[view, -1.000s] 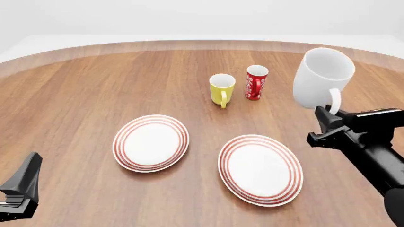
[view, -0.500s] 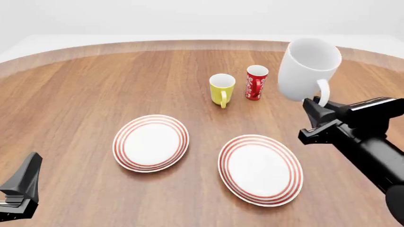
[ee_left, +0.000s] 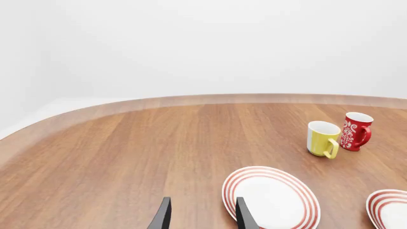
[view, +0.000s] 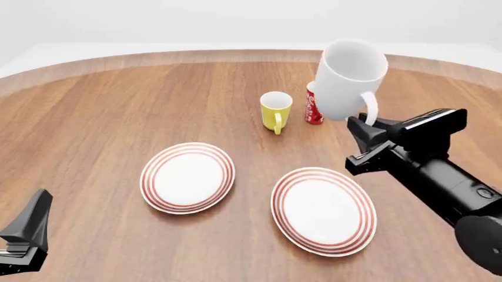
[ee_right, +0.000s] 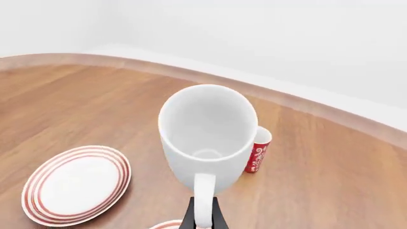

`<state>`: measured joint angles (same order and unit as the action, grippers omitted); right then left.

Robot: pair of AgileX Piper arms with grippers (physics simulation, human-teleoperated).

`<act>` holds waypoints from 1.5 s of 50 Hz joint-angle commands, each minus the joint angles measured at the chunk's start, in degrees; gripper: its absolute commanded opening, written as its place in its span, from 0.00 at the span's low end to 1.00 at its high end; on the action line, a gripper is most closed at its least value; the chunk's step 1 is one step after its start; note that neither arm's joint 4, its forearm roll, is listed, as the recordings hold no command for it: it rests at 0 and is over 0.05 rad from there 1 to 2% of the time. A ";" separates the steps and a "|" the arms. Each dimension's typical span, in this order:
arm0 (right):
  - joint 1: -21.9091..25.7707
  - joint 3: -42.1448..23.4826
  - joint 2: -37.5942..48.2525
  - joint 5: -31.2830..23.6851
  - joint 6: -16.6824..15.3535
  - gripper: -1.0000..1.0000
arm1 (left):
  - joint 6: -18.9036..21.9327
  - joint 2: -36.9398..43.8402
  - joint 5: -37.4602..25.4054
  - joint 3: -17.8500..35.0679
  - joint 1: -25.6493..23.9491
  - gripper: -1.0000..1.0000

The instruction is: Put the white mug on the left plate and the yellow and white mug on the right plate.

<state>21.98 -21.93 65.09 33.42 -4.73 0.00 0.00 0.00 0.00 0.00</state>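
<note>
You have the large, glossy all-white mug (view: 350, 79) up in the air, clamped by its loop handle in the right gripper (view: 367, 130), hanging above the far half of the round wooden table (view: 94, 117) and partly covering the slim red cup with white markings (view: 311, 109). It is tilted, mouth leaning toward the far edge, and sits nearer the right-hand red-ringed white plate (view: 323, 211) than its own goal, the left red-ringed white plate (view: 188, 177); both plates lie bare toward the near edge. By my reading, neither placement is done: you must carry this mug across to the left plate and set it upright there. The small yellow mug with the white inside (view: 275, 111) stands untouched just beside the red cup, well back from the plates, and must go to the right plate afterwards. Your left gripper (ee_left: 200, 217) waits by the near left edge, fingers apart and holding nothing
</note>
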 commanded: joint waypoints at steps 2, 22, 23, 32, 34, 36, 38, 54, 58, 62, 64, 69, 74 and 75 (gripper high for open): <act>3.17 -2.08 2.72 0.88 0.21 0.00 | 0.00 0.00 0.00 0.00 0.00 1.00; 7.65 -5.51 8.30 2.54 0.40 0.00 | 0.00 0.00 0.00 0.00 0.00 1.00; 7.80 -5.61 8.45 2.58 0.41 0.00 | 0.00 0.00 0.00 0.00 0.00 1.00; 9.49 -6.85 10.93 3.45 0.53 0.00 | 0.00 0.00 0.00 0.00 0.00 1.00; 9.83 -7.16 11.25 3.42 0.53 0.00 | 0.00 0.00 0.00 0.00 0.00 1.00; 10.02 -7.35 11.47 3.44 0.57 0.00 | 0.00 0.00 0.00 0.00 0.00 1.00; 10.47 -7.64 12.09 3.63 0.64 0.00 | 0.00 0.00 0.00 0.00 0.00 1.00; 12.78 -10.02 16.78 4.96 0.95 0.00 | 0.00 0.00 0.00 0.00 0.00 1.00; 13.16 -10.66 17.64 5.10 1.03 0.00 | 0.00 0.00 0.00 0.00 0.00 1.00; 13.51 -11.01 18.49 5.48 1.29 0.00 | 0.00 0.00 0.00 0.00 0.00 1.00; 13.83 -11.48 19.28 5.63 1.25 0.00 | 0.00 0.00 0.00 0.00 0.00 1.00; 14.38 -11.99 20.18 5.83 1.34 0.00 | 0.00 0.00 0.00 0.00 0.00 1.00; 14.73 -12.49 21.25 6.15 1.45 0.00 | 0.00 0.00 0.00 0.00 0.00 1.00; 14.86 -12.80 21.78 6.25 1.47 0.00 | 0.00 0.00 0.00 0.00 0.00 1.00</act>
<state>35.86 -33.24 84.59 38.98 -3.75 0.00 0.00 0.00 0.00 0.00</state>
